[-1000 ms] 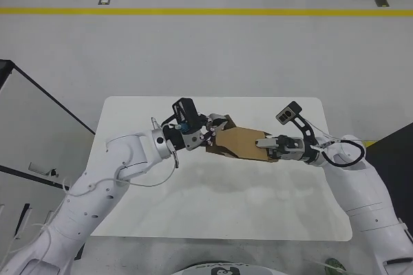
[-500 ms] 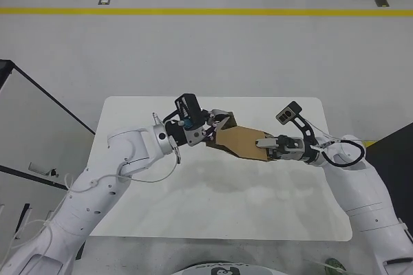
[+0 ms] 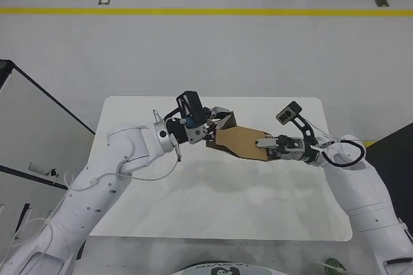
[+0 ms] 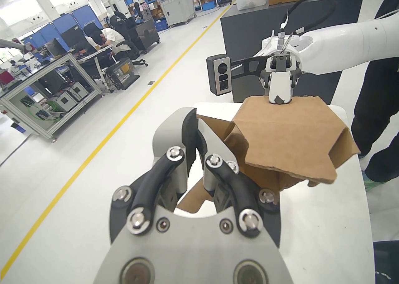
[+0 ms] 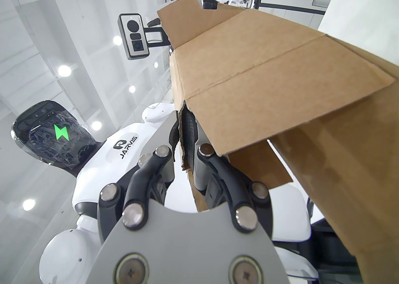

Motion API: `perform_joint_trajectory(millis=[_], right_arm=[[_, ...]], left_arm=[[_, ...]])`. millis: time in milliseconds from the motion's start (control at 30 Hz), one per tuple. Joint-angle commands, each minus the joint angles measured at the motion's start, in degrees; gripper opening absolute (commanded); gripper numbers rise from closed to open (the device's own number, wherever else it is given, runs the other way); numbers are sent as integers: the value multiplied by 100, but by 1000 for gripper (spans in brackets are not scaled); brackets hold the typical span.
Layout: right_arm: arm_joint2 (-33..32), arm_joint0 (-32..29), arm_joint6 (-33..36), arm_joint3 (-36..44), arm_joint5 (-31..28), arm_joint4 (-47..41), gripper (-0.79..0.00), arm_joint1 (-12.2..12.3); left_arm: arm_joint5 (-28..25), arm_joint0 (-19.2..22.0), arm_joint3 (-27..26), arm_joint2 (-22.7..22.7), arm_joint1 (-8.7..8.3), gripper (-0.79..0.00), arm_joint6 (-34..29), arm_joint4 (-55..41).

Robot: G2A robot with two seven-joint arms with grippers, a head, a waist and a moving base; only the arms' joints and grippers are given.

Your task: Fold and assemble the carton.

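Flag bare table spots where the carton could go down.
Best: the wide near half of the table, between the two forearms, toward the robot. Also a narrow strip along the far edge behind the carton. Crowded: the middle band, where the left hand and right hand hold the carton.

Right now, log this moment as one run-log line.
stage: carton folding | carton: part-folded, raised over table | right hand: shut on carton edge | left hand: at open-flap end

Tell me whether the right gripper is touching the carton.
Touching. The right wrist view shows the right gripper clamped on an edge of the carton.
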State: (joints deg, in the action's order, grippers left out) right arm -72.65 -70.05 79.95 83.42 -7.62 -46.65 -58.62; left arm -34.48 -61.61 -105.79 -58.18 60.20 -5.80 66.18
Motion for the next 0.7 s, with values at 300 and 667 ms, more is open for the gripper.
perform_joint_trajectory(millis=[300,667], right_arm=[[0,0,0,0,0,0,-785,0],[0,0,0,0,0,0,-785,0]], left_arm=[[10,330,229,211,120,-785,72,27],[-23,-350,-168,-486,-18,-785,-128,-14]])
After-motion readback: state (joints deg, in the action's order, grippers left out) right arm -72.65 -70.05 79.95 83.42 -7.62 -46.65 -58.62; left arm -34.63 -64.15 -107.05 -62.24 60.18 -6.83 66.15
